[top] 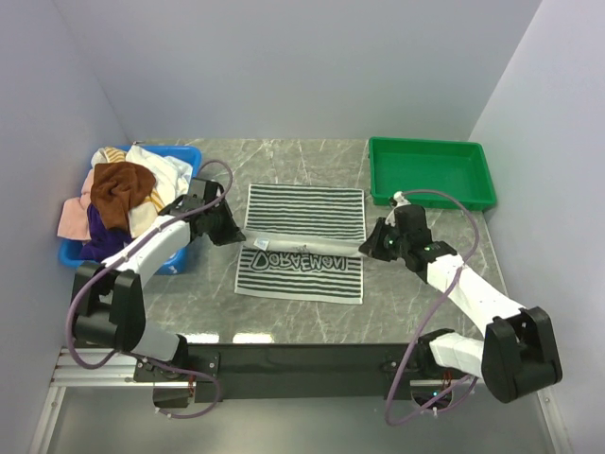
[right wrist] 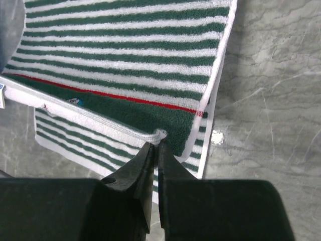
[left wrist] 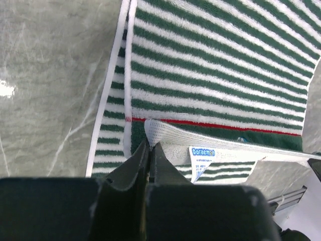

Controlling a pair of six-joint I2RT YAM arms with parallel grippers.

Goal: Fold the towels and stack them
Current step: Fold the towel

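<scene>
A green-and-white striped towel (top: 304, 213) with lettering lies spread in the middle of the table. Its edge is raised as a taut white band between my two grippers, and the part with the lettering lies on the near side of that band. My left gripper (top: 243, 235) is shut on the band's left corner, seen in the left wrist view as the gripper (left wrist: 149, 146) pinching the white hem of the towel (left wrist: 215, 75) beside a small label (left wrist: 202, 156). My right gripper (top: 365, 248) is shut on the right corner. In the right wrist view that gripper (right wrist: 156, 146) pinches the hem of the towel (right wrist: 125, 50).
A blue basket (top: 185, 152) at the left holds a heap of towels: brown (top: 121, 189), white (top: 163, 172), pink (top: 73, 217) and purple (top: 95, 233). A green tray (top: 430, 175) stands at the back right. Grey walls close in both sides and the back.
</scene>
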